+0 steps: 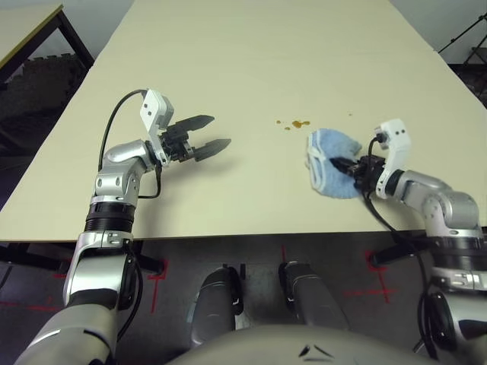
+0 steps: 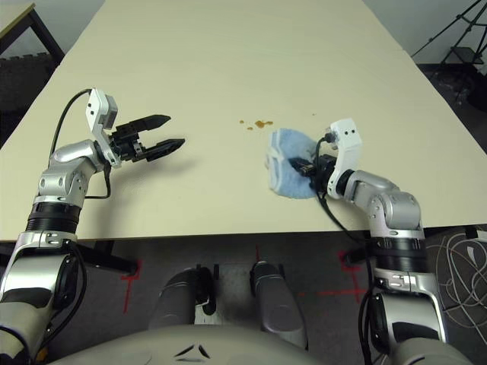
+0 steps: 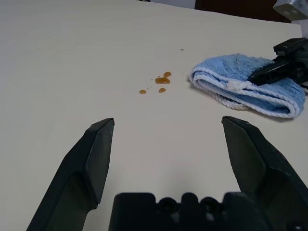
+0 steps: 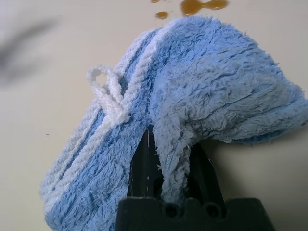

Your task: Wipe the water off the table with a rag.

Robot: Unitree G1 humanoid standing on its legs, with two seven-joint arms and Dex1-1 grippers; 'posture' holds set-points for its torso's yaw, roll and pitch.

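right gripper (image 1: 344, 165) clamped on rag (image 1: 329, 158), fold pinched between black fingers, right of frame centre on table (image 1: 228, 61). water (image 1: 294, 123) small amber cluster just above-left of rag, near its edge, not yet covered. left gripper (image 1: 205, 135) jaws apart, holding nothing, hovers left of centre, well apart from spill. judgement: rag grasped and brought beside droplets; wiping itself not done, spill intact. left: push rag across drops.
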